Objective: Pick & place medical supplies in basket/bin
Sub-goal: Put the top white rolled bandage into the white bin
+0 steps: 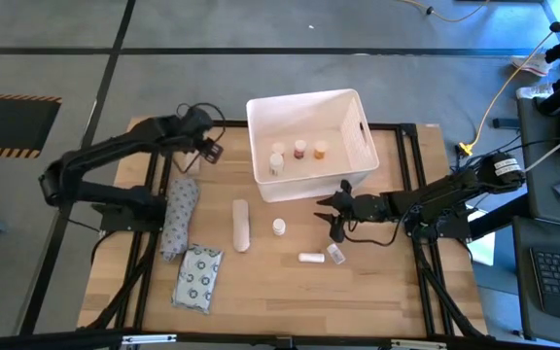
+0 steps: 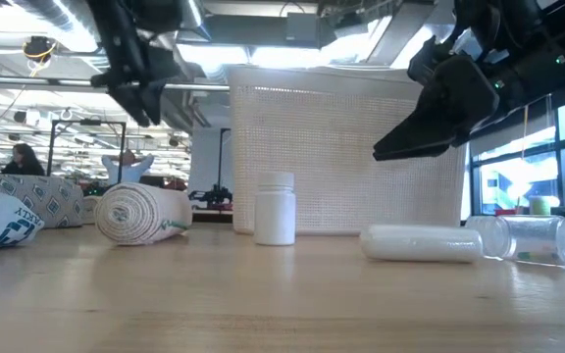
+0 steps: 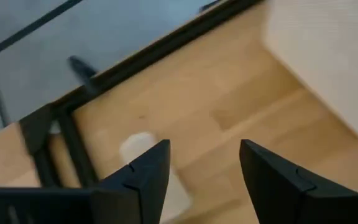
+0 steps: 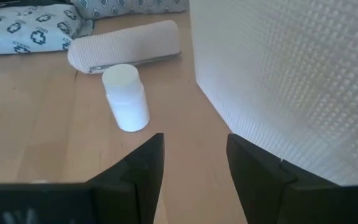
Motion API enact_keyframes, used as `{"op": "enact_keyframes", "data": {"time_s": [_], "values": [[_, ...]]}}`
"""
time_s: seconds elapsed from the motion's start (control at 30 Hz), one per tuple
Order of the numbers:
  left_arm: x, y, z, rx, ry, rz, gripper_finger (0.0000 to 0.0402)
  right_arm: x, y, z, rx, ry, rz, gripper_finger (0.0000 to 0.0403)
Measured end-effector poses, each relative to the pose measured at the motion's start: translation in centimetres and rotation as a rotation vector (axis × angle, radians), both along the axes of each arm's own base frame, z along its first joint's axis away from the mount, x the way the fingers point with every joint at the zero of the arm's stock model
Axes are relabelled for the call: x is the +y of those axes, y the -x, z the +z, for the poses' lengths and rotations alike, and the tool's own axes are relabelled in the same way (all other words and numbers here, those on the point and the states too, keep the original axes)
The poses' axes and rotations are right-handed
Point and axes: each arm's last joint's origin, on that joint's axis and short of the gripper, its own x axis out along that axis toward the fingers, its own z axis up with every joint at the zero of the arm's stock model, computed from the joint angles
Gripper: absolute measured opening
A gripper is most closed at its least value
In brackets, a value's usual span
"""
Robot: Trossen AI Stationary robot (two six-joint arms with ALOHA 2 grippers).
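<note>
Four capped bottles (image 1: 298, 151) inside tub (image 1: 261, 107), overhead only.

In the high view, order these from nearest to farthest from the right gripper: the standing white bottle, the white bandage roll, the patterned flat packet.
From the right gripper:
1. Standing white bottle, just beside it toward table centre.
2. White bandage roll, beyond the bottle.
3. Patterned flat packet, toward the front left.

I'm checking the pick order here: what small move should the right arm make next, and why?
Probably ease the right gripper forward toward the upright white bottle: its fingers stand apart and empty, the bottle stands free on the table just ahead beside the tub, and the left gripper is far off.
</note>
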Motion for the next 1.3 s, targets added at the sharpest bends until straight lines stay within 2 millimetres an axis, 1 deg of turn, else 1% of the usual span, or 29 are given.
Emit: {"op": "enact_keyframes", "data": {"time_s": [0.23, 0.4, 0.53, 0.7, 1.0, 1.13, 1.2, 1.3], "values": [[3.4, 0.6, -2.0, 0.081, 0.068, 0.131, 0.0201, 0.0, 0.0, 0.0, 0.0, -0.009, 0.012, 0.0177], [5.5, 0.4, -4.4, 0.168, 0.152, 0.19, 0.0207, 0.1, 0.0, 0.0, -0.001, -0.012, 0.021, 0.0177], [6.9, 0.3, -6.6, 0.203, 0.245, 0.27, 0.0217, 0.1, 0.0, 0.0, -0.001, -0.014, 0.023, 0.0177], [7.7, 0.5, -8.7, 0.289, 0.336, 0.327, 0.0222, 0.2, 0.0, 0.0, 0.003, -0.032, 0.06, 0.0177], [8.7, 0.2, -11.6, 0.339, 0.44, 0.346, 0.0222, 0.2, 0.0, 0.0, 0.008, -0.031, 0.064, 0.0177], [9.0, 0.1, -13.5, 0.379, 0.491, 0.314, 0.022, 0.2, 0.0, -0.1, 0.012, -0.03, 0.064, 0.0177], [9.2, 0.0, -14.3, 0.412, 0.501, 0.262, 0.0216, 0.2, 0.0, -0.1, 0.015, -0.03, 0.063, 0.0177], [9.3, -0.1, -15.0, 0.459, 0.515, 0.193, 0.0205, 0.2, 0.0, -0.1, 0.015, -0.03, 0.063, 0.0177]]}}
